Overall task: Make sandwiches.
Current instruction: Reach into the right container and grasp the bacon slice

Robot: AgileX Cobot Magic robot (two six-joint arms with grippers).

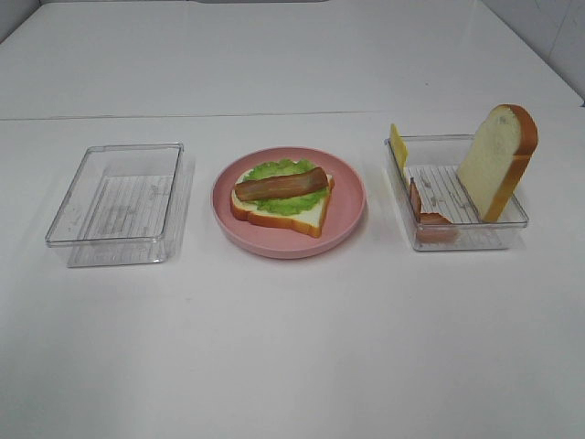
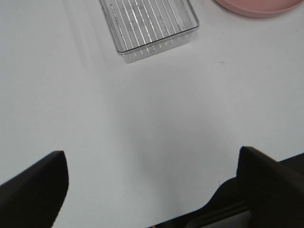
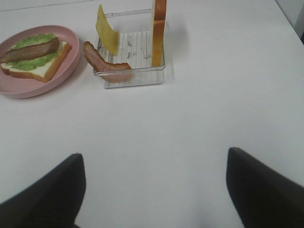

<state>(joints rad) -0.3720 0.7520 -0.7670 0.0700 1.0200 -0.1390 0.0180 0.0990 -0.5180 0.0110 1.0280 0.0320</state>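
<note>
Exterior high is showing bacon on lettuce and bread; another slice is leaning at their three o'clock. Left fingers and right fingers are standing apart.

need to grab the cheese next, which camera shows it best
Right wrist view: the cheese shows its broad face there. The high view shows it as a small sliver; the left wrist view misses it.

left gripper: matte black, blunt-tipped | right gripper: matte black, blunt-tipped
</note>
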